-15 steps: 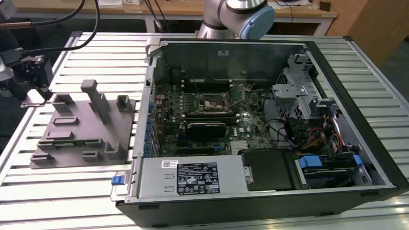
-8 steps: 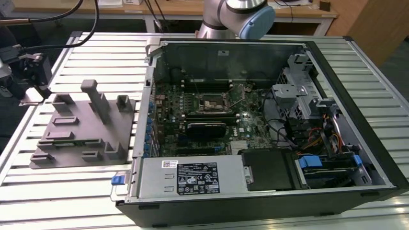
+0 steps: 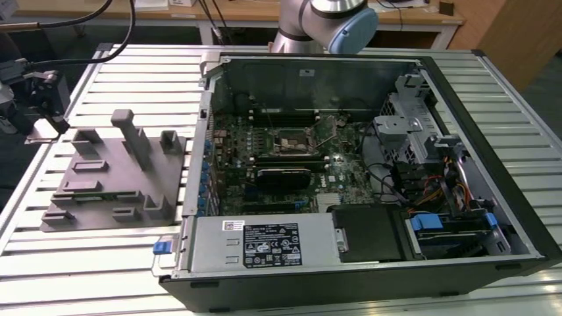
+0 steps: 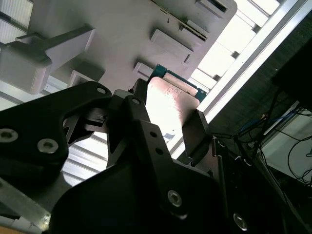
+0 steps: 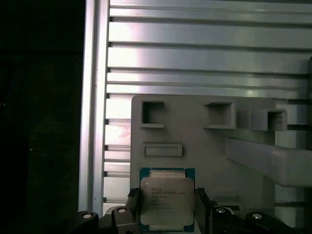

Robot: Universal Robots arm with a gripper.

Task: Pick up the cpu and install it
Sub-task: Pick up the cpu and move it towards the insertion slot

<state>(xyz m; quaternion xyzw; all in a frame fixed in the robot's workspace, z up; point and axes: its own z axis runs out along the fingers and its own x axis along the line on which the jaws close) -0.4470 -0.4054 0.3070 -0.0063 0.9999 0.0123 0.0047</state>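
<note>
Counts: 1 cpu, 1 tool with 2 fingers, 1 grey tray, 1 computer case, 1 socket, 1 arm.

Nearest in the exterior view, the open computer case (image 3: 351,283) lies on its side on the slatted metal tabletop (image 3: 141,79). One labelled power supply box (image 3: 263,243) runs along its near edge. One blue tab (image 3: 160,247) sits at that box's corner on the exterior view's left.

Just beside the case on the exterior view's left, the grey tray (image 3: 110,168) lies flat, with raised holders on it. At mid-depth inside the case, one square black-framed socket (image 3: 291,139) sits on the green board. At the far edge is the arm (image 3: 330,23), a grey column with a pale blue cap.

Both wrist views give the close-up. The cpu (image 5: 167,202) (image 4: 170,105) has a silver top plate and a teal-green rim. It sits over the tray near the tray's edge, outside the case and well apart from the socket.

The tool (image 5: 166,197) pinches it, with the two black fingers (image 5: 132,200) touching two opposite edges. The cpu is lifted clear of the tray.

The first wrist view looks straight down on the top plate. Beyond the chip it shows 3 open square pockets (image 5: 152,113) and 1 flat rectangular recess (image 5: 162,149) in the tray.

The second wrist view is side-on. It shows glare on the plate and the tool's black linkage (image 4: 141,141) with screws.
</note>
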